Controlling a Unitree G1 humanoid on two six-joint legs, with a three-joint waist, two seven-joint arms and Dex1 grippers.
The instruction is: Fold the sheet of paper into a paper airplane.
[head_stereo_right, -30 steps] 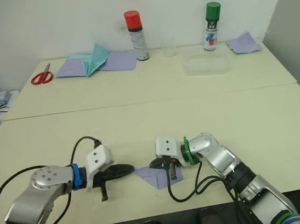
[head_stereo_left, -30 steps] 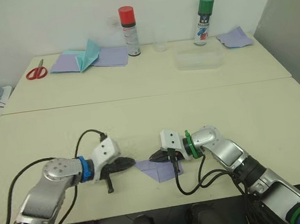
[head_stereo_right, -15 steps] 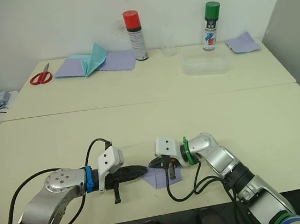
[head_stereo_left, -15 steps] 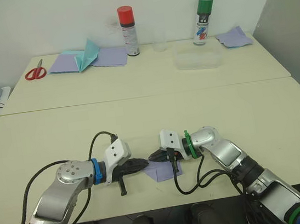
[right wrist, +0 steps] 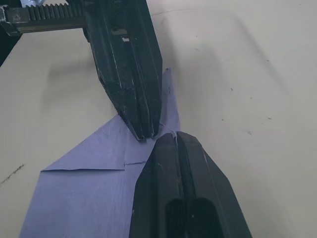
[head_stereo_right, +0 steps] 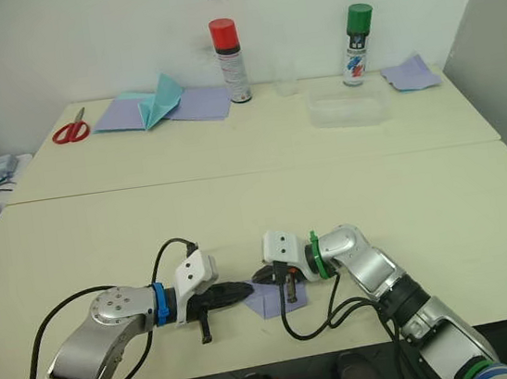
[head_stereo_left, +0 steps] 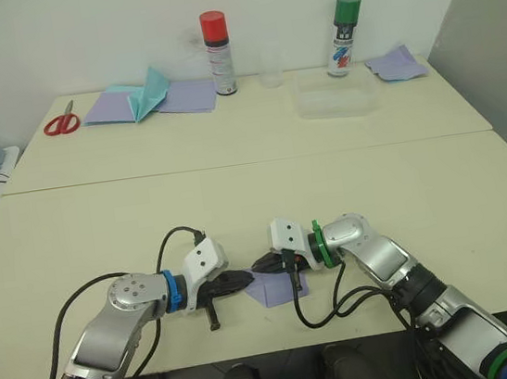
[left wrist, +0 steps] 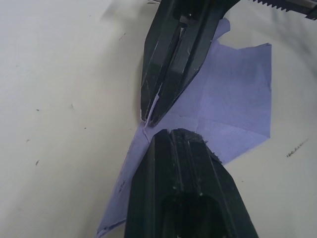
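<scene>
Nearby, clear tray (head_stereo_left: pixel 336 101) beyond folded sheet of paper (head_stereo_left: pixel 276 287)

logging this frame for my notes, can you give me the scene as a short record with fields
work item: lavender sheet of paper, partly folded, flat on the near table
left end effector: shut, tip on the paper's left corner
right end effector: shut, tip on the paper, close to the left tip
far table, left: red scissors, flat lavender sheets, teal folded paper
far table, middle: red-capped can, green-capped can, clear tub
far table, right: loose lavender paper
</scene>
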